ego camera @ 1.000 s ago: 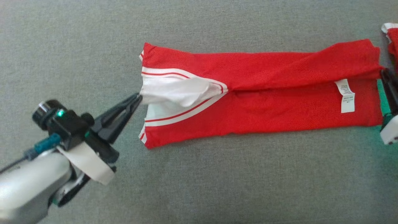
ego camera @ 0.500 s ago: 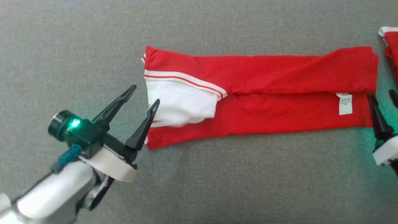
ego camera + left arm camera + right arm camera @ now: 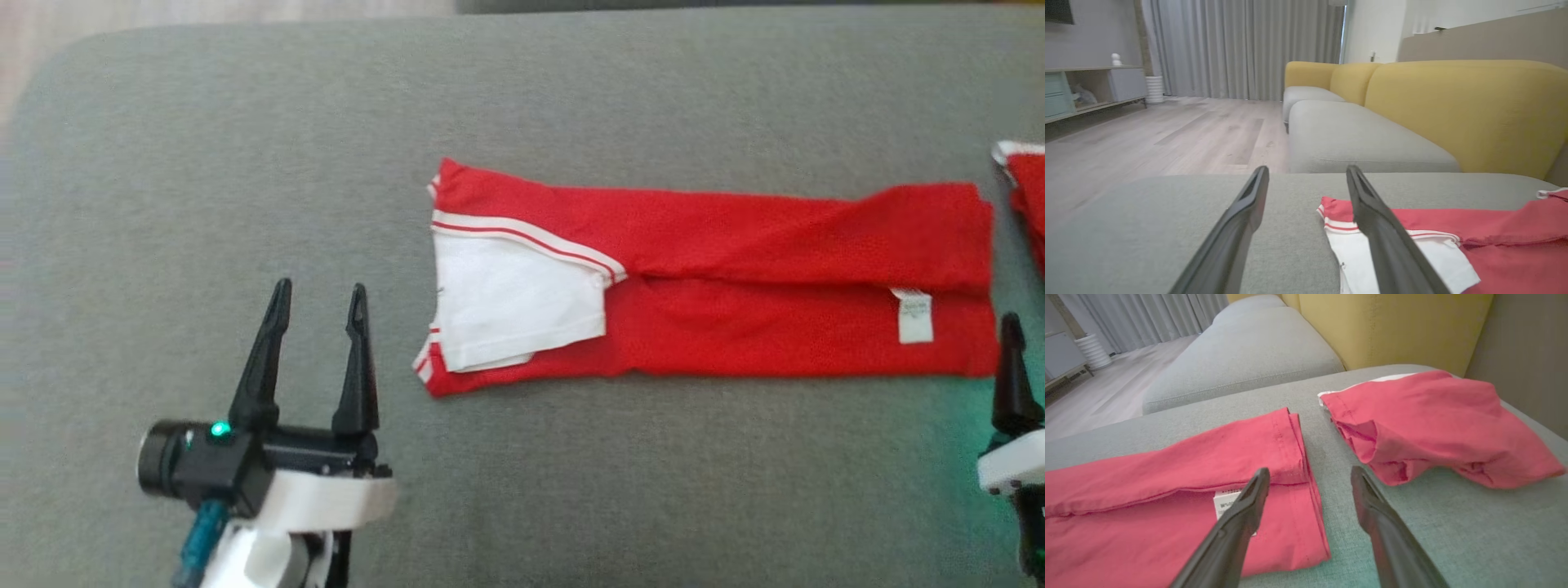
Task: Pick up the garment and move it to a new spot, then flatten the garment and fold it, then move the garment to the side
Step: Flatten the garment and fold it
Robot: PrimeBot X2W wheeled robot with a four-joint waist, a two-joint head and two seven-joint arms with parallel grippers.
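The garment [image 3: 735,327] is a red shirt folded into a long strip, lying flat on the grey cushion [image 3: 204,204]. Its white sleeve [image 3: 514,302] with red stripes lies at the left end and a white label [image 3: 914,314] near the right end. My left gripper [image 3: 320,290] stands open a short way left of the sleeve end, holding nothing; the left wrist view shows its own open gripper [image 3: 1307,169] beside the garment [image 3: 1453,228]. My right gripper [image 3: 1306,471] is open and empty just off the hem end of the garment [image 3: 1167,486]. One of its fingers [image 3: 1012,376] shows at the head view's right edge.
A second red garment [image 3: 1433,420] lies crumpled on the cushion just right of the strip, its edge [image 3: 1024,188] at the head view's right border. The cushion's rounded corner and wooden floor [image 3: 122,16] are at the far left. A yellow sofa back [image 3: 1453,110] rises beyond.
Both grippers have opened and let go of the garment's ends, then drawn back from it. The white sleeve has dropped flat. The head camera has also shifted.
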